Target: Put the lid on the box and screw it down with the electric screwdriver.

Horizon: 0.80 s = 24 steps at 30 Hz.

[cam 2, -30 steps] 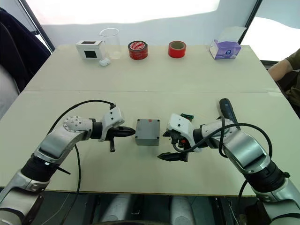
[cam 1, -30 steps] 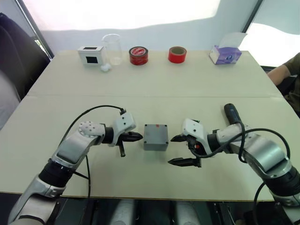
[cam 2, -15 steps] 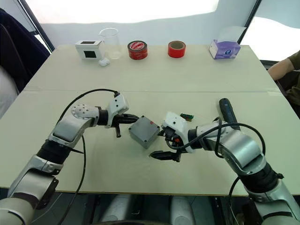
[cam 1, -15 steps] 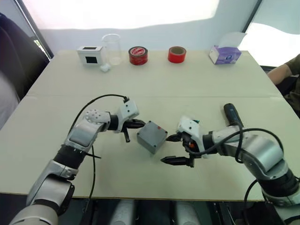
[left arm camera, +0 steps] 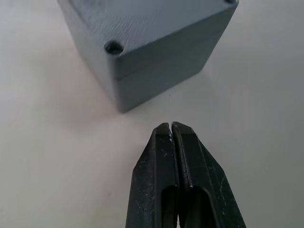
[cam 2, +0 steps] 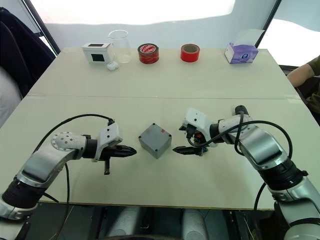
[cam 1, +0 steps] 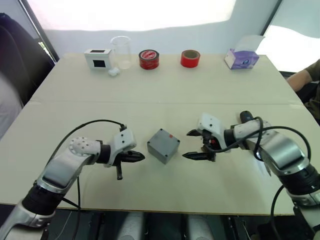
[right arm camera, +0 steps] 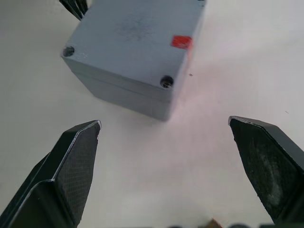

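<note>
**Grey box sitting turned between two free grippers**

Along the far edge of the table (cam 1: 75, 100), from left to right, are standing a white box with a black window (cam 1: 97, 58), a clear beaker (cam 1: 120, 51) with a small white object (cam 1: 113, 72) at its foot, a red-and-black tape roll (cam 1: 148, 59), a red tape roll (cam 1: 190, 58) and a purple tissue box (cam 1: 241, 58). All of them are sitting well apart from the work in front, and nothing is lying between either gripper and the box. A person's arm (cam 1: 306, 76) is showing at the right edge.

Compared with half a second ago, the left gripper (cam 1: 136, 157) has drawn back toward the near left and is no longer touching the box, and the right gripper (cam 1: 196, 145) has pulled away to the right. The box (cam 1: 163, 145) has stayed where it was pushed, turned corner-on — a second ago it lay square to the table edge.

The left gripper is lying low over the table with its fingers (left arm camera: 176, 156) pressed together, its tip pointing at the box's near left corner, close but apart. The box is resting in the middle of the table with the lid (right arm camera: 135, 35) sitting on it, a seam showing below the lid's rim, a small red mark on the top and holes at the corners. The right gripper is holding its fingers (right arm camera: 76, 161) spread wide — empty, just beside the box's right corner. The electric screwdriver (cam 1: 246, 118) is lying behind the right arm, largely hidden by it.
</note>
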Available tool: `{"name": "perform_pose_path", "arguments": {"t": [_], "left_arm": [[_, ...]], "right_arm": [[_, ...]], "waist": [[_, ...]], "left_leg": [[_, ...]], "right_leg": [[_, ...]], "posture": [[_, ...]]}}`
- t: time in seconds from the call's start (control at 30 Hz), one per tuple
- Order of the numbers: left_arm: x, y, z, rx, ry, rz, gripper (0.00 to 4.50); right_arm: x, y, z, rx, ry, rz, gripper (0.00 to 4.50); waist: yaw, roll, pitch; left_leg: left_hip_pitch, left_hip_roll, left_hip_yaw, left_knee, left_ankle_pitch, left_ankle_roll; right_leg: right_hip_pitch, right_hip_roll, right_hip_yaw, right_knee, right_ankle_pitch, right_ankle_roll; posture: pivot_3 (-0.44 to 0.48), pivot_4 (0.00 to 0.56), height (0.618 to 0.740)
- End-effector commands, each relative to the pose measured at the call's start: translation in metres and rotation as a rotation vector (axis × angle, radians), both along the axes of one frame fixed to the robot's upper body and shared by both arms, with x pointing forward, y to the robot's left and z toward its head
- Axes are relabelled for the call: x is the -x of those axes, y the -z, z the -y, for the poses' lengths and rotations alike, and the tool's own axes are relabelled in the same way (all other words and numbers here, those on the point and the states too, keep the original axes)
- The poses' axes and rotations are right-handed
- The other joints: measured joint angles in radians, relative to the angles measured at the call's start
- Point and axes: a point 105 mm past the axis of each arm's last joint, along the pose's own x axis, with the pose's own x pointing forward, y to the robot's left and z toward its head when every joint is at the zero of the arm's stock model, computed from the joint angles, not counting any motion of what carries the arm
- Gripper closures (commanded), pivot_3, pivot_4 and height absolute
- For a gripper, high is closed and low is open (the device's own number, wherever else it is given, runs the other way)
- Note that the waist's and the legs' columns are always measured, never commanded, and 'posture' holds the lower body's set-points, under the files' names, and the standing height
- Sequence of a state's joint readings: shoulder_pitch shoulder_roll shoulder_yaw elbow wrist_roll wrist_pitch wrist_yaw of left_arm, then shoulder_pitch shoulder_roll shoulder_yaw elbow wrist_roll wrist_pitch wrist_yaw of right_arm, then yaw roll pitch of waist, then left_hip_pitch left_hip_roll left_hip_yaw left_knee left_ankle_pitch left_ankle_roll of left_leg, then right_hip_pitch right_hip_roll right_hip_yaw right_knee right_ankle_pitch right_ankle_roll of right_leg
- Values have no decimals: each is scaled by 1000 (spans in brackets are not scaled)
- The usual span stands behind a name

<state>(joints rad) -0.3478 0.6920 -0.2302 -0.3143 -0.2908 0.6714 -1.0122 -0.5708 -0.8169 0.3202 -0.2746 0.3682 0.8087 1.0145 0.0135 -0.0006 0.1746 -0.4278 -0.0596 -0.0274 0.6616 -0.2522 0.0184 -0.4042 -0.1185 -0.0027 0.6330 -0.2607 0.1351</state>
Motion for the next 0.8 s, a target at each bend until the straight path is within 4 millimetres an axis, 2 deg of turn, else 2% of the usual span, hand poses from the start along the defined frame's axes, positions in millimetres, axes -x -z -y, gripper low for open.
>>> {"name": "perform_pose_path", "arguments": {"t": [0.03,0.37,0.8], "left_arm": [[-13,-8,12,21,-10,64,4500],[-37,-15,9,20,-26,114,4500],[-45,-16,12,27,-7,138,4500]], "right_arm": [[8,-7,-14,-20,-78,9,46],[22,-5,-22,-66,-63,-39,46],[31,-6,-27,-87,-35,-64,46]], "waist": [[-1,0,0],[-1,0,0],[-1,0,0]], "left_leg": [[0,0,0,0,0,0],[0,0,0,0,0,0],[0,0,0,0,0,0]], "right_leg": [[0,0,0,0,0,0],[0,0,0,0,0,0],[0,0,0,0,0,0]], "posture": [[0,150,740],[0,150,740],[0,150,740]]}}
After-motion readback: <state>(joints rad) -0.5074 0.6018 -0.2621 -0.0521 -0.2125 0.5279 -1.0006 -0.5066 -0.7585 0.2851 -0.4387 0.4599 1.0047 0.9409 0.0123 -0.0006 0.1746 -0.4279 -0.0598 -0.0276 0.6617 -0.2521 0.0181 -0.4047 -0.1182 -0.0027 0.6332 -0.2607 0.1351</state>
